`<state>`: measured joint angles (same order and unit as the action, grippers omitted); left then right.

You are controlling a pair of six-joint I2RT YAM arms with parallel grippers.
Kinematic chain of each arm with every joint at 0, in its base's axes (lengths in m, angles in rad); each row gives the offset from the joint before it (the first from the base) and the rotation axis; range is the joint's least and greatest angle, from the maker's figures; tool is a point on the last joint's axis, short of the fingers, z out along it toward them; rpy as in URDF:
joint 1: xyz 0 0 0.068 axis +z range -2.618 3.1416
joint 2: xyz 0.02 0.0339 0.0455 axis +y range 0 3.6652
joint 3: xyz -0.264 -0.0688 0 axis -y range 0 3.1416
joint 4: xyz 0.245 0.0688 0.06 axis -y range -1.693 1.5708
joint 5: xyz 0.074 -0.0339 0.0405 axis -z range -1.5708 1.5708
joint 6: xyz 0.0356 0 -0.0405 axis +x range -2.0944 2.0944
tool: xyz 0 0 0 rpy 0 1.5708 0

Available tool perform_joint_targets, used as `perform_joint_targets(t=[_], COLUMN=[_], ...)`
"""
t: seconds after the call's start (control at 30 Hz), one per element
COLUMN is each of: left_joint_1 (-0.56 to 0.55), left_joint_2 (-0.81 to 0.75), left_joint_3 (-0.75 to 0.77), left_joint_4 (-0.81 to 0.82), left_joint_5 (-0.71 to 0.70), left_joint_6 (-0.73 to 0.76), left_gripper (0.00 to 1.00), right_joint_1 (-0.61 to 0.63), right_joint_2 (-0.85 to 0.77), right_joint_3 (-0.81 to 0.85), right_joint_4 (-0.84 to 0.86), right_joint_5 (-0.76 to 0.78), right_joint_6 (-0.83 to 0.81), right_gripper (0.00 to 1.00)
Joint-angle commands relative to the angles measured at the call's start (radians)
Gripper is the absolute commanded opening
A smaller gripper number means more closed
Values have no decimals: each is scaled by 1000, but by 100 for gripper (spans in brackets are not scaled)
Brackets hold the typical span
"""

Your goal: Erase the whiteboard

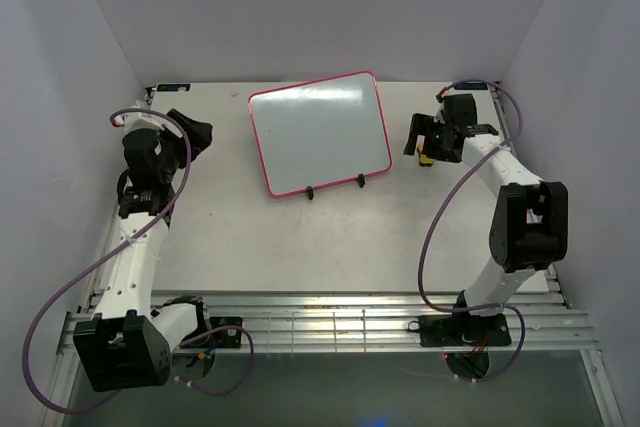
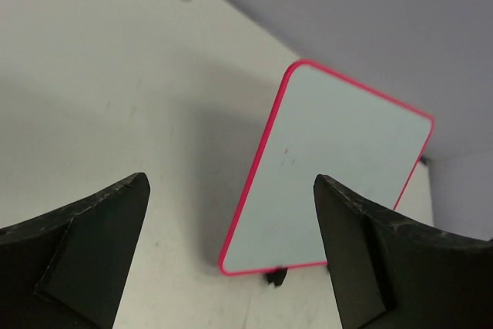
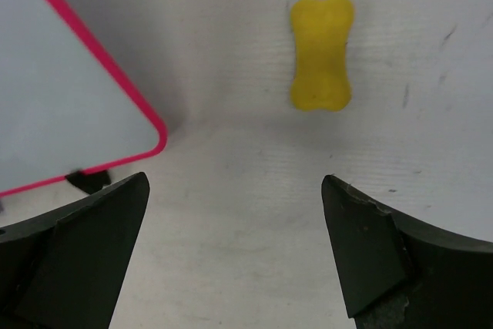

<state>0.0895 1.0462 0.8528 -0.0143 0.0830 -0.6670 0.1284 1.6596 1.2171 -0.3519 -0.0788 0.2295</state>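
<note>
The whiteboard [image 1: 320, 132], white with a pink-red frame, stands on two small black feet at the back middle of the table. Its face looks clean apart from faint specks in the left wrist view [image 2: 339, 159]. Its corner also shows in the right wrist view [image 3: 62, 98]. A small yellow bone-shaped eraser [image 3: 321, 53] lies on the table to the right of the board, and shows by my right gripper from above [image 1: 425, 160]. My right gripper [image 3: 235, 181] is open and empty, just short of the eraser. My left gripper [image 2: 231, 181] is open and empty, left of the board.
The table [image 1: 300, 247] is pale and walled in by grey panels on three sides. A metal rail [image 1: 330, 327] runs along the near edge between the arm bases. Purple cables loop beside both arms.
</note>
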Motion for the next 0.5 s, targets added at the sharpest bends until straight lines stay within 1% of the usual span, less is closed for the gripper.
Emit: perform_joint_targets(t=[0.0, 0.03, 0.07, 0.1, 0.13, 0.2, 0.27, 0.37, 0.47], left_joint_1=[-2, -2, -13, -13, -13, -14, -28, -62, -74], left_joint_2=[-5, -17, -90, -91, -163, -224, -270, -273, -256], left_joint_3=[69, 65, 14, -21, -62, -150, -173, -166, -167], left_joint_4=[-415, -438, -458, -458, -419, -400, -417, -426, -424], left_joint_5=[89, 133, 142, 143, 135, 98, 40, 54, 69], left_joint_6=[139, 171, 235, 236, 236, 247, 256, 267, 270], left_gripper=[98, 98, 98, 98, 98, 98, 98, 98, 98], right_joint_1=[-19, -21, -27, -27, -29, -33, -35, -45, -56], right_joint_2=[84, 126, 185, 186, 234, 288, 360, 410, 436], right_joint_3=[128, 168, 221, 222, 276, 337, 428, 472, 499], right_joint_4=[-103, -110, -110, -110, -134, -165, -223, -234, -236], right_joint_5=[118, 128, 135, 136, 139, 122, 125, 131, 122], right_joint_6=[-39, -54, -90, -90, -110, -134, -168, -183, -197], right_gripper=[99, 100, 94, 94, 90, 86, 77, 74, 67])
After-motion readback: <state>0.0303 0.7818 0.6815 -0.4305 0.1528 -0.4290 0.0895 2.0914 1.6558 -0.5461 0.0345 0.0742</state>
